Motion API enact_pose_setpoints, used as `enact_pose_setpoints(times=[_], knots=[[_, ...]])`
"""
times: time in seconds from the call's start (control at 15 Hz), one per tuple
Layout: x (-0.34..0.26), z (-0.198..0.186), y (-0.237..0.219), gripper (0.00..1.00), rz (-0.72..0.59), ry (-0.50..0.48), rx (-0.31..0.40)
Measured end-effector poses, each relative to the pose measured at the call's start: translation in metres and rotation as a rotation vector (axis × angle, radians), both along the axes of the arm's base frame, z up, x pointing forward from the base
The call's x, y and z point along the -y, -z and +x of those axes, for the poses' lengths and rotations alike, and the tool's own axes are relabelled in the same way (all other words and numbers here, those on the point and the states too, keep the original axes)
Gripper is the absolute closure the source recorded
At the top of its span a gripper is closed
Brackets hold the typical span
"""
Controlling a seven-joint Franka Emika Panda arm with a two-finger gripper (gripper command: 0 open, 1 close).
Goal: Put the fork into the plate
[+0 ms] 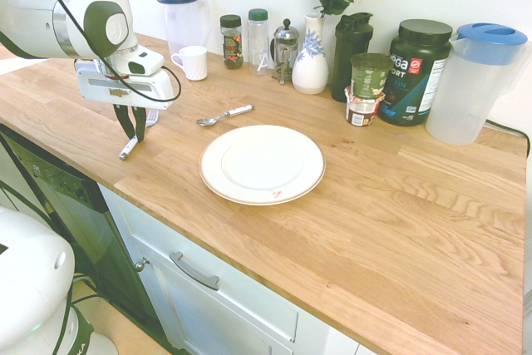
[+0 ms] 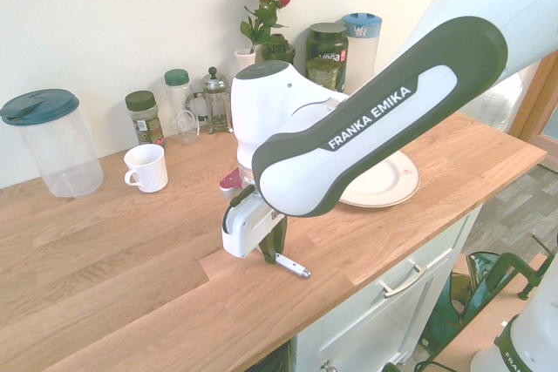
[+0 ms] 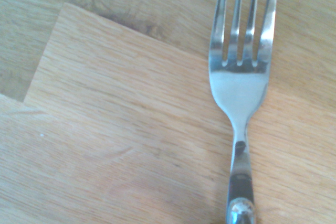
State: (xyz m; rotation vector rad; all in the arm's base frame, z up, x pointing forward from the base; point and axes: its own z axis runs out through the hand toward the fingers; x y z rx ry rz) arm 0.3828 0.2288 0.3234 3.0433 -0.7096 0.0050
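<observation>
The fork [image 1: 129,150] is a slim silver one at the left front of the wooden counter, close to its front edge. My gripper [image 1: 133,125] points straight down over it, its dark fingers [image 1: 125,120] shut on the fork. The fork's end [image 2: 294,267] pokes out below the fingers, low over the wood. In the wrist view the fork [image 3: 241,85] shows its four tines and neck against the counter. The white plate [image 1: 262,164] with a reddish mark on its near rim lies bare to the right of the gripper, also seen as the plate [image 2: 388,185] behind the arm.
A silver spoon [image 1: 224,115] lies between gripper and plate, toward the wall. A white mug [image 1: 193,62], jars, a small glass coffee press, a vase with roses [image 1: 310,60], tubs and two lidded pitchers [image 1: 478,81] line the wall. The counter's front edge [image 1: 166,226] runs close by.
</observation>
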Motion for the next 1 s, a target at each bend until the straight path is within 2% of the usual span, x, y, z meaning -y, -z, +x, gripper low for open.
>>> enact_pose_setpoints(times=[0.2, 0.4, 1.0], knots=[[0.002, 0.001, -0.001, 1.0, 0.002, 0.008, 0.0], [0.019, 0.007, -0.003, 1.0, 0.014, 0.055, 0.0], [0.181, -0.02, -0.052, 1.0, 0.169, 0.21, 0.084]])
